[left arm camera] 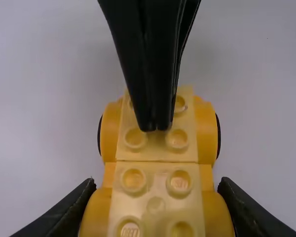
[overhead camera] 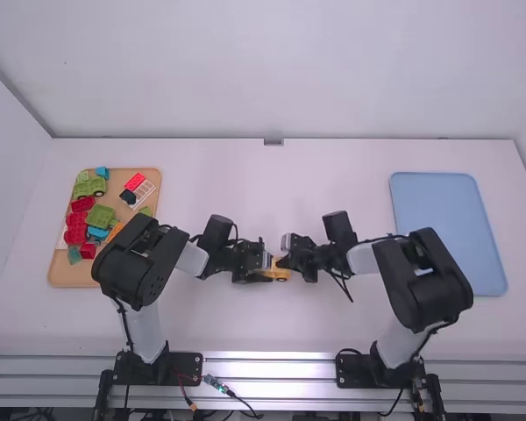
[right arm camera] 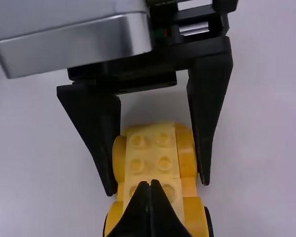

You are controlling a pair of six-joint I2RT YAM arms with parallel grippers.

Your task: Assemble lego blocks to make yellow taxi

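- Chassis (overhead camera: pixel 281 275), yellow w/ paler studded top, was btwn both grippers, nr middle of table (overhead camera: pixel 272 184) L–R, toward the arms' side. Couldn't tell if it touched the tabletop.
- L gripper (overhead camera: pixel 266 269) held chassis by one end: fingers (left arm camera: pixel 64 210) on opp. sides, against the yellow rounded fenders (left arm camera: pixel 96 215).
- R gripper (overhead camera: pixel 286 261) was narrow, fingers (right arm camera: pixel 137 212) together, tips down at the studs of chassis, on the part beyond L gripper's grip. Couldn't tell how hard they touched, if at all. It had nothing btwn its fingers.
- Dark wheel edge (left arm camera: pixel 218 136) showed outside the fender at chassis' free end; another on opp. side.
- L side of table: tan tray (overhead camera: pixel 66 277) w/ mixed pcs. Green wheeled pc (overhead camera: pixel 90 187) nr far edge, blue block (overhead camera: pixel 102 173) just beside it. Red blocks (overhead camera: pixel 75 230) were grouped along the tray's L part, green block (overhead camera: pixel 100 216) next to them.
- Same tray, R part: red flat pc (overhead camera: pixel 134 181), white frame pc (overhead camera: pixel 143 196) & small black pc (overhead camera: pixel 128 196), all close together.
- R side of table: blue tray (overhead camera: pixel 447 232), well apart from chassis.
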